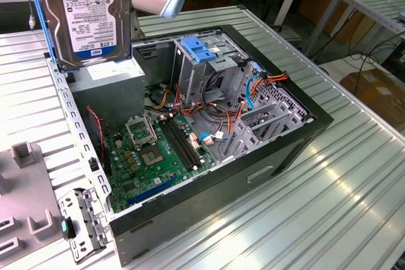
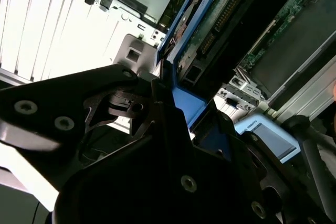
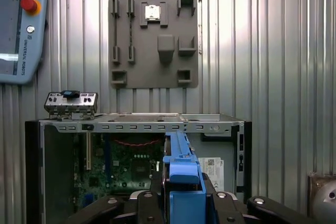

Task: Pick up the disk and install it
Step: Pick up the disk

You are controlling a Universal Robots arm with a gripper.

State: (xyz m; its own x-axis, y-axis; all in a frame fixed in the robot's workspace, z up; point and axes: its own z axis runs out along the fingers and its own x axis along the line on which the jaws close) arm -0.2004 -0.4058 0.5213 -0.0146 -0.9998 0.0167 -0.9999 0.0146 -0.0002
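The claw (image 3: 181, 184) pinches the disk (image 1: 88, 14) by its blue plastic side rails, black fingers (image 3: 156, 192) pressed to either flank; the flat silver hard drive hangs on edge in the air, its white label with blue top band and black print facing the room. It hangs over the open computer case (image 1: 316, 121), at the exterior view's left end, just above the grey metal box (image 1: 111, 93); deeper in the case lie the green motherboard (image 1: 158, 153), loose cables and a light-blue bracket (image 1: 199, 49). The case sits on a ribbed metal counter (image 1: 329, 207); beside it are a small metal bracket (image 3: 71, 103) and a grey fixture plate (image 3: 155, 40).
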